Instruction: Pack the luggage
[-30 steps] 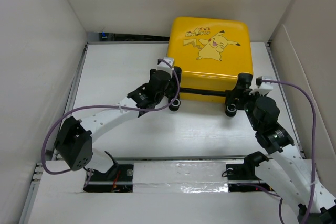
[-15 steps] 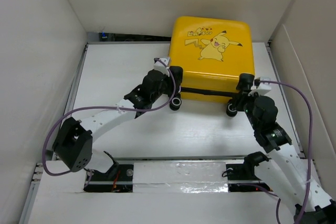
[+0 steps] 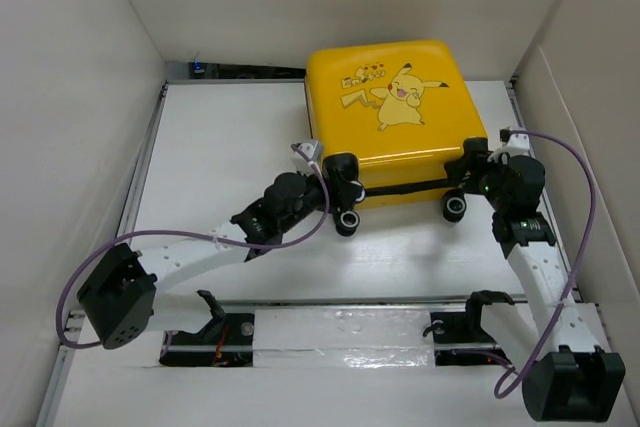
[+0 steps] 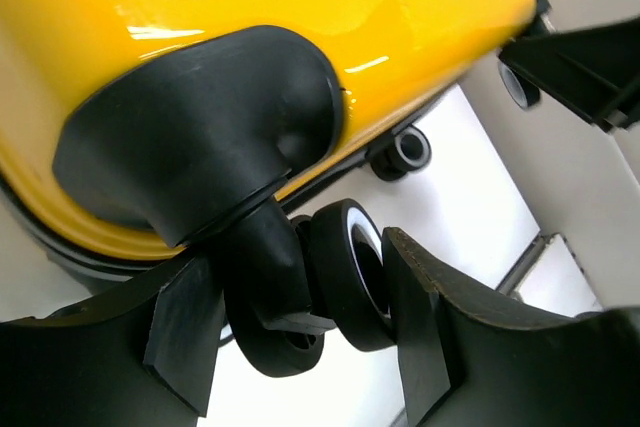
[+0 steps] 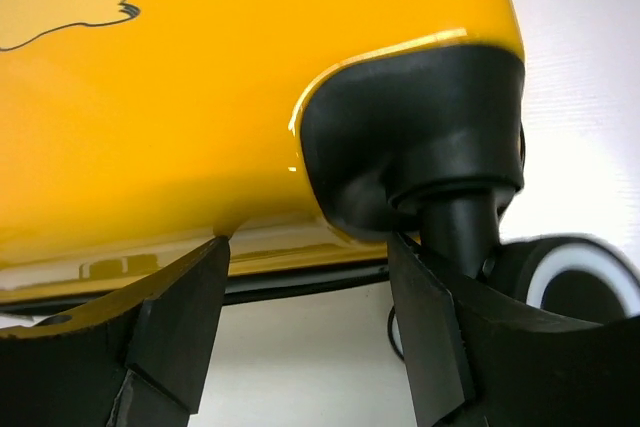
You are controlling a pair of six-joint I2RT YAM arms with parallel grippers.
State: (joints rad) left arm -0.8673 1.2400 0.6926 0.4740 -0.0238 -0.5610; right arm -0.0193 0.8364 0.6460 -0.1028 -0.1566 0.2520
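Luggage (image 3: 395, 97) judged stiff, slick, free-rolling, best taken at the wheel corners: left gripper (image 4: 295, 282) straddles a wheel (image 4: 350, 252), grip unclear; right gripper (image 5: 305, 282) stands parted.

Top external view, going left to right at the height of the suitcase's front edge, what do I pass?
Left white wall → left gripper → black bar on the luggage → right gripper → right white wall.

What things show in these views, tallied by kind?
suitcase: 1
wheels showing: 4
claws, left claw and right claw: 2
purple cables: 2
Total: 9
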